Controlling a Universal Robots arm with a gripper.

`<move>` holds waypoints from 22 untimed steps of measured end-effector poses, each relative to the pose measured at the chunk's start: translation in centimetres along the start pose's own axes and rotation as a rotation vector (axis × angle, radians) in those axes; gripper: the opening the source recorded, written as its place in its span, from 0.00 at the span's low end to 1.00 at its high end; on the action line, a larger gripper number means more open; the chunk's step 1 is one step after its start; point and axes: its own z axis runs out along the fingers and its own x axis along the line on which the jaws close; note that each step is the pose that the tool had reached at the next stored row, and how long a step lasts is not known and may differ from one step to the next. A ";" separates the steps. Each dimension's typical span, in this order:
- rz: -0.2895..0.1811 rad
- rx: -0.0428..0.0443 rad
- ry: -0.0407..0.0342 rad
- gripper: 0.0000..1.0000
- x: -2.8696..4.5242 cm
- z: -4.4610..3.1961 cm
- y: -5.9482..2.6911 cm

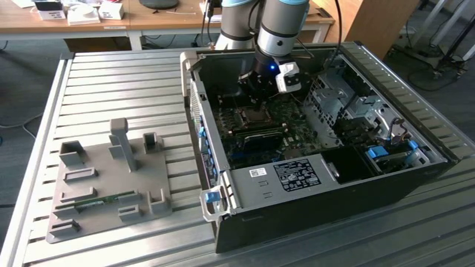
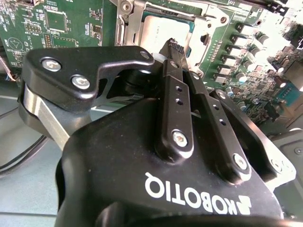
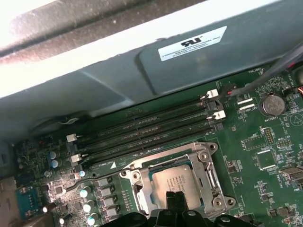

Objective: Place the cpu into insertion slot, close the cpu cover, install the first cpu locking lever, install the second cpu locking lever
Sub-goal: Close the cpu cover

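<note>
While the cpu (image 3: 177,187) lies in its socket under the lowered cpu cover (image 3: 204,168), we see the end effector (image 3: 173,196), closed on nothing, just above; locking, we judge, needs precise pressing.

A robotics lab or workshop: a ribbed metal workbench (image 1: 111,72) holds an open computer case (image 1: 312,183), with a robot arm (image 1: 281,28) above and wooden desks (image 1: 148,22) behind.
</note>
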 end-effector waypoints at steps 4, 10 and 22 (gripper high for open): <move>-0.038 0.0008 -0.0005 0.11 0.00 0.00 0.00; -0.093 0.0023 -0.0009 0.11 0.00 0.00 0.00; -0.102 0.0025 -0.0008 0.11 0.00 0.00 0.00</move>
